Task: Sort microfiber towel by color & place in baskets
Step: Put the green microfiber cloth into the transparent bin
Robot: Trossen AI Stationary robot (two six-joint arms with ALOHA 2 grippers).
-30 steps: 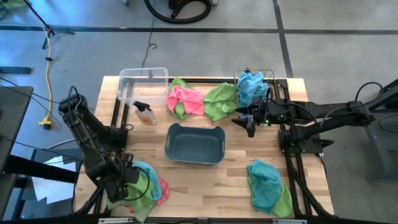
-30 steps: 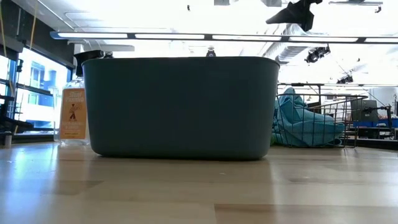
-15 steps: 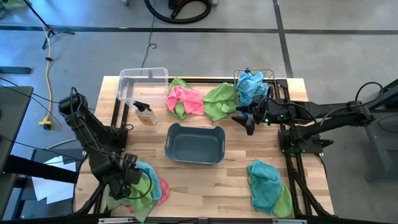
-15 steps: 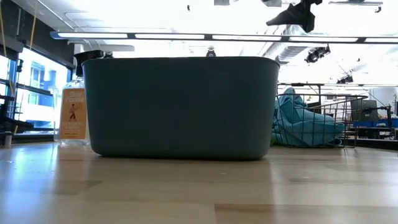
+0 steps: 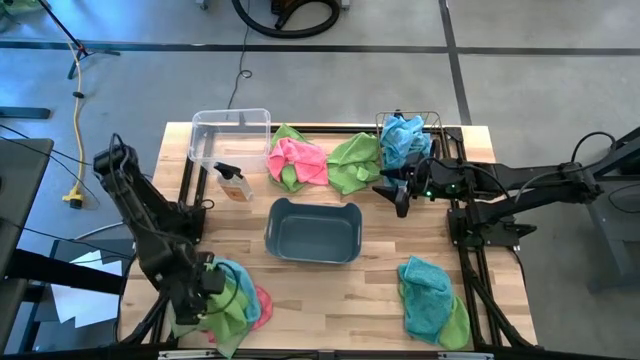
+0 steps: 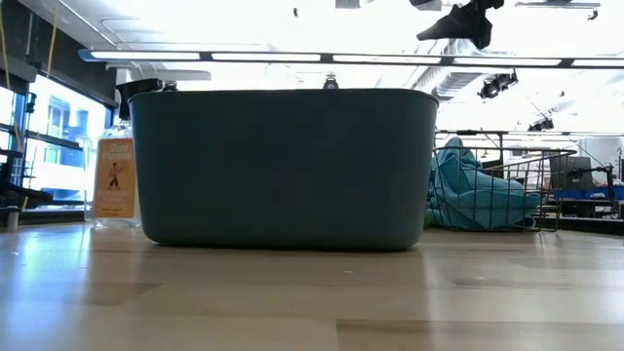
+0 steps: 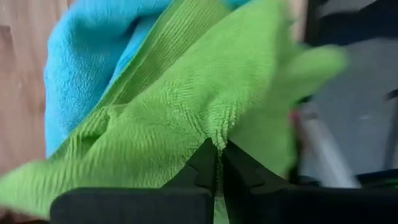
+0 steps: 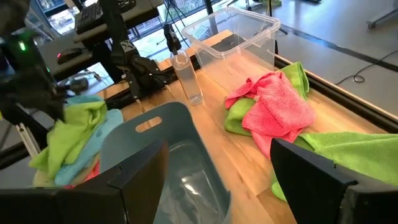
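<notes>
At the table's near left corner lies a pile of towels: green [image 7: 186,112], blue [image 7: 81,81] and pink [image 5: 260,306]. My left gripper [image 5: 207,290] points steeply down into it, shut on the green towel. My right gripper [image 5: 395,197] hangs open over the table's far right, holding nothing. Three baskets stand here: the clear bin [image 5: 230,140] at the far left, the grey-blue tub [image 5: 313,231] in the middle, and the wire basket [image 5: 408,135] at the far right, which holds a blue towel. My left gripper [image 7: 217,146] pinches a small raised pucker of the green towel's upper surface [image 7: 217,132] between its two fingertips. The fingers come from above, pointing steeply down. The towel still lies on the pile, over the blue one; how many layers are caught I cannot tell.
A pink towel [image 5: 300,160] and green towels [image 5: 352,160] lie between the clear bin and the wire basket. A blue and green pile [image 5: 432,300] sits at the near right. A spray bottle [image 5: 232,182] stands by the clear bin. Bare wood lies in front of the tub.
My left gripper has tipped more steeply down onto the near-left pile and has shut on the green towel. The pile itself has stayed where it was.
</notes>
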